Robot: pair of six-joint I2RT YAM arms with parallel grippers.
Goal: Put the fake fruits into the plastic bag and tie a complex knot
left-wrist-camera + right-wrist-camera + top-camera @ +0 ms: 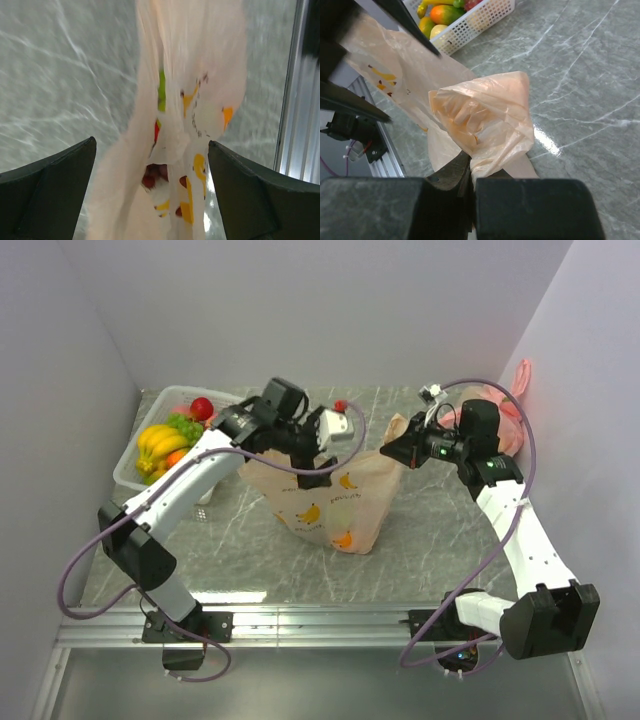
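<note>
At the far left of the table [430,550], white basket [126,470] close to the side wall, filled with fake fruits [160,443]: yellow bananas, green grapes, a red apple at the back, something orange low down. Just right of it, left arm rising from the near-left base and reaching diagonally to mid-table. Left gripper [151,145] hung over the top of the plastic bag [340,505], pointing down, jaws spread wide. In the wrist view, bag film hanging between the two dark fingers [55,195] with a gap on each side, touching neither. Red, green and yellow shapes visible through the film there, blurred; cannot tell printed marks from fruit. Aluminium rail [300,100] at that view's right edge. Behind the gripper, small red fitting at its white mount. Bag itself at table centre, peach-orange, translucent, crinkled, printed with banana and orange marks, lower part resting on the surface, upper right corner drawn out toward the right. Right gripper [470,175] clamped tight on that corner, a bunched wad of film bulging out past the fingertips, held above the marble. Right arm bent up from the near-right base. At far right, pink bag [505,405] behind the right wrist, against the wall.
</note>
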